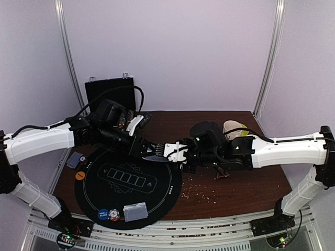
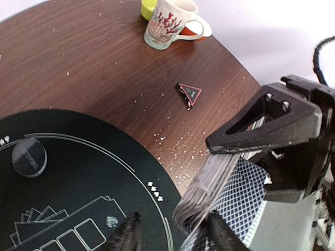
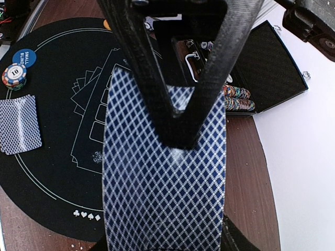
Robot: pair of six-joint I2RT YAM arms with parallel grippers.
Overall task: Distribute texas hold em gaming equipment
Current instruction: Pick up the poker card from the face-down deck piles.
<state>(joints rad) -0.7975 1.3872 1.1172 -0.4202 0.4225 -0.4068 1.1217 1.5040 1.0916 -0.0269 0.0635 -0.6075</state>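
My right gripper (image 1: pixel 175 151) (image 3: pixel 165 241) is shut on the deck of blue-patterned playing cards (image 3: pixel 165 172) (image 2: pixel 220 180), held above the right rim of the round black mat (image 1: pixel 157 204). My left gripper (image 1: pixel 152 152) (image 2: pixel 175 235) meets it from the left, open. One of its fingers (image 2: pixel 222 232) lies on the top card, the other stands apart over the mat. Dealt cards (image 1: pixel 135 211) (image 3: pixel 20 130), a blue disc (image 1: pixel 103 214) (image 3: pixel 24 57) and a red-white chip (image 1: pixel 114 215) (image 3: pixel 14 76) lie at the mat's near edge. A clear grey disc (image 2: pixel 29 157) sits on the mat.
More cards (image 1: pixel 76 159) lie off the mat's left side, and an orange disc lies on its left edge. The black hinged case (image 1: pixel 110 91) (image 3: pixel 261 73) stands open at the back left. A patterned mug (image 1: pixel 233 128) (image 2: pixel 166 23) and a small triangular piece (image 2: pixel 189 94) are on the wood at right, with scattered crumbs.
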